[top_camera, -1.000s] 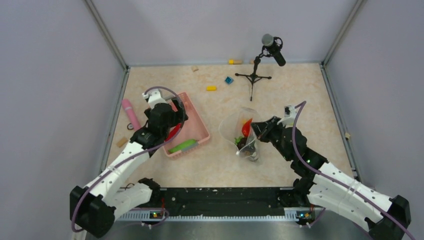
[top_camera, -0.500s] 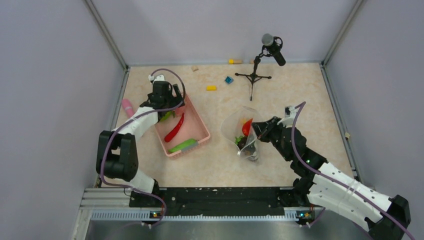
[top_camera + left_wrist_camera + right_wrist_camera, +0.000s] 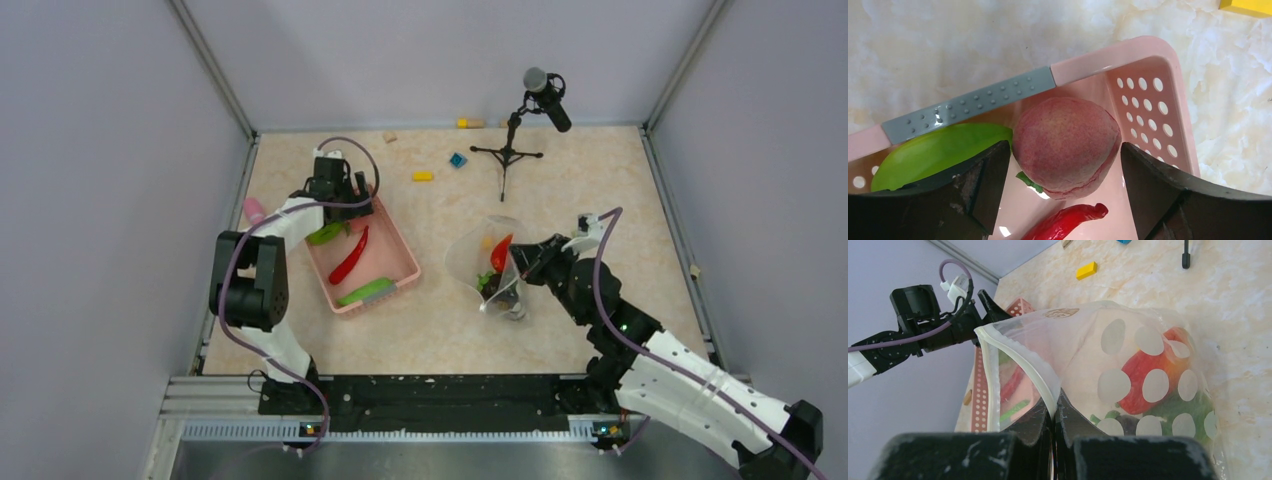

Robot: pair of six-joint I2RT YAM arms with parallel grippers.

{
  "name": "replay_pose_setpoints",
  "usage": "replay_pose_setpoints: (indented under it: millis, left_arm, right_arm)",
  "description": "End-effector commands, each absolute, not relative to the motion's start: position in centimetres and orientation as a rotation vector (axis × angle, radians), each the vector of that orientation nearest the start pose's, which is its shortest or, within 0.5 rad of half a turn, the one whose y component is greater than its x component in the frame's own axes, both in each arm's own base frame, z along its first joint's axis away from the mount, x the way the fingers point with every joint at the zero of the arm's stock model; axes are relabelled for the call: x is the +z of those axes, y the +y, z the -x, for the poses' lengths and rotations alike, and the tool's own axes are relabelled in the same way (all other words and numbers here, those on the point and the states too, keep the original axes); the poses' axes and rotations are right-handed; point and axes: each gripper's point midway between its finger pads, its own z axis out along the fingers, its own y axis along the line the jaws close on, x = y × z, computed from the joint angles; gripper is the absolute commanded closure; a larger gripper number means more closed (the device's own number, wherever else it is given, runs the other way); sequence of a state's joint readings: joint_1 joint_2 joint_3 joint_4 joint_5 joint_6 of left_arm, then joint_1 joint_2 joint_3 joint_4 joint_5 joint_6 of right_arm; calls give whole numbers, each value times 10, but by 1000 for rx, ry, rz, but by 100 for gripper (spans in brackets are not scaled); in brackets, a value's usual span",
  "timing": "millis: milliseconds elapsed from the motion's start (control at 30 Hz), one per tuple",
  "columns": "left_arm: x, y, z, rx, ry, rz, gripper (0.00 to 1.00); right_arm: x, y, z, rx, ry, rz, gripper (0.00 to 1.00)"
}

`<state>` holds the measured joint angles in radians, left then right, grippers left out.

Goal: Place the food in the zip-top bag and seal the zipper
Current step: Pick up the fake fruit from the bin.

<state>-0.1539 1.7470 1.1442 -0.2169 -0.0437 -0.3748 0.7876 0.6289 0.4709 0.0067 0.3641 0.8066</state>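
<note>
A pink peach-like fruit (image 3: 1066, 145) lies in the far corner of the pink basket (image 3: 1113, 57), beside a green pepper (image 3: 938, 152) and a red chili (image 3: 1068, 222). My left gripper (image 3: 1063, 165) is open, with one finger on each side of the pink fruit and almost no gap on either side. A long green cucumber (image 3: 364, 291) lies at the basket's near end. My right gripper (image 3: 1054, 412) is shut on the zipper (image 3: 1018, 357) of the dotted zip-top bag (image 3: 1128, 350), holding its mouth open toward the basket. Red and green food (image 3: 1148, 370) sits inside the bag.
A microphone stand (image 3: 508, 150) rises behind the bag. A yellow block (image 3: 422, 177) and a blue block (image 3: 458, 160) lie at the back. A pink stick (image 3: 254, 208) lies left of the basket, partly hidden by my left arm.
My left arm has stretched back over the basket's far corner, and its jaws have narrowed a little around the pink fruit. My right gripper and the bag have shifted slightly right.
</note>
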Motion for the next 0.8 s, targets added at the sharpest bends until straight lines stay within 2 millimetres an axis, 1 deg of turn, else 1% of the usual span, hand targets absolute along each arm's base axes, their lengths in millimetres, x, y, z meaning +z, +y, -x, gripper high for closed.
replay_pose_setpoints:
  millis: [0,67,133,200,333,467,667,767]
  left_arm:
    - [84,-77,-449,-205,2356,265,15]
    - [82,-74,-450,-183,2359,273,16]
    - [79,-76,-451,-190,2371,276,17]
    - [74,-79,-451,-212,2384,267,21]
    - [72,-83,-453,-234,2399,259,35]
    - [74,-89,-448,-271,2407,247,51]
    - [83,-90,-434,-298,2394,275,62]
    - [90,-88,-426,-302,2383,306,68]
  right_arm:
    - [235,182,-237,856,1716,-311,100]
    - [235,182,-238,854,1717,-314,100]
    - [235,182,-237,856,1717,-312,100]
    - [236,183,-237,861,1717,-309,100]
    - [235,182,-236,861,1721,-310,100]
    - [235,183,-235,867,1723,-311,100]
    - [235,182,-234,876,1720,-316,100]
    - [233,182,-234,874,1724,-319,100]
